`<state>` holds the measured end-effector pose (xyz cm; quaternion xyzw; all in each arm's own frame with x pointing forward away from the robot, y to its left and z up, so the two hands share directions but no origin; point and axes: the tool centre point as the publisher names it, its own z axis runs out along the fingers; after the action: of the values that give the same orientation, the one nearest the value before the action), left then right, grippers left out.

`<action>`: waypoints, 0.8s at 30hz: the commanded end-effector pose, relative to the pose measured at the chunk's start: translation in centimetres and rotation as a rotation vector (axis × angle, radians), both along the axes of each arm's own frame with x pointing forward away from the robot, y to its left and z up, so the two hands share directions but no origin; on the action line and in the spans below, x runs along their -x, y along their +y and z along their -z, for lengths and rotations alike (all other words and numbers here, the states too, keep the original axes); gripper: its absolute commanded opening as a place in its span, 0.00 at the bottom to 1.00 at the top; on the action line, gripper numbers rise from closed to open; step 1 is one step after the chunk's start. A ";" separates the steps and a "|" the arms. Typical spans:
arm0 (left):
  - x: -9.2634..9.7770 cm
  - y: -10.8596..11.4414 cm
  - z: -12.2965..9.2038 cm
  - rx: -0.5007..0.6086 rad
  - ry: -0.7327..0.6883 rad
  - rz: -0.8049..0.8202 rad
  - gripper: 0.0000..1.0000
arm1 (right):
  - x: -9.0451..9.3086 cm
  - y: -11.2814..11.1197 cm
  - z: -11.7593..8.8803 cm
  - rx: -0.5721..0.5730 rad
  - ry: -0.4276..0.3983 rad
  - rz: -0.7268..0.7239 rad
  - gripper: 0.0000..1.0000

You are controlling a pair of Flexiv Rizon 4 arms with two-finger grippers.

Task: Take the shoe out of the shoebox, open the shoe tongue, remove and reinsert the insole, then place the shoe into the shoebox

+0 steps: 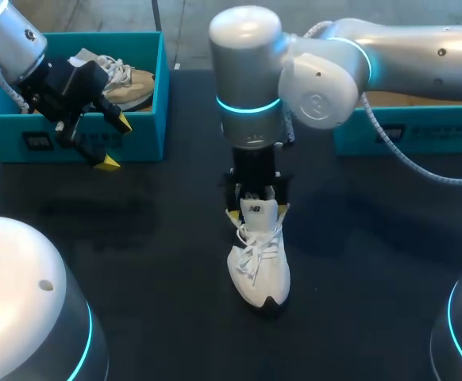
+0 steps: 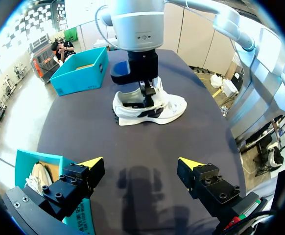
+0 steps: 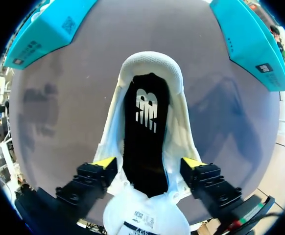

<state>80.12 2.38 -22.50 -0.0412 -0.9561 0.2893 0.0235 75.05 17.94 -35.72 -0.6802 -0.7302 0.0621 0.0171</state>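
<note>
Right gripper (image 3: 148,162) is straddling the white shoe (image 1: 259,266) collar, 2 fingers spread (black insole (image 3: 145,132) seated); left gripper (image 2: 140,164) is hovering, spread, by the shoebox (image 1: 5,133)

There are two shoes: one white shoe (image 1: 259,266) on the desk (image 1: 159,238) and one tan shoe (image 1: 128,83) inside a box. There are two teal boxes, the left box (image 1: 148,119) and the right box (image 1: 406,131). One black insole (image 3: 145,137) shows. There are two tools, the left tool (image 1: 116,143) and the right tool (image 1: 259,210).
</note>
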 end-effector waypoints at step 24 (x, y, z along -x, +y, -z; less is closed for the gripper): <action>0.1 0.0 0.0 -0.002 -0.001 0.000 1.00 | 0.8 -1.7 -3.7 0.083 -0.115 0.059 1.00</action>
<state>80.12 2.38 -22.50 -0.0412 -0.9561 0.2893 0.0235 74.70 16.59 -32.83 -0.7030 -0.7073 0.0583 -0.0462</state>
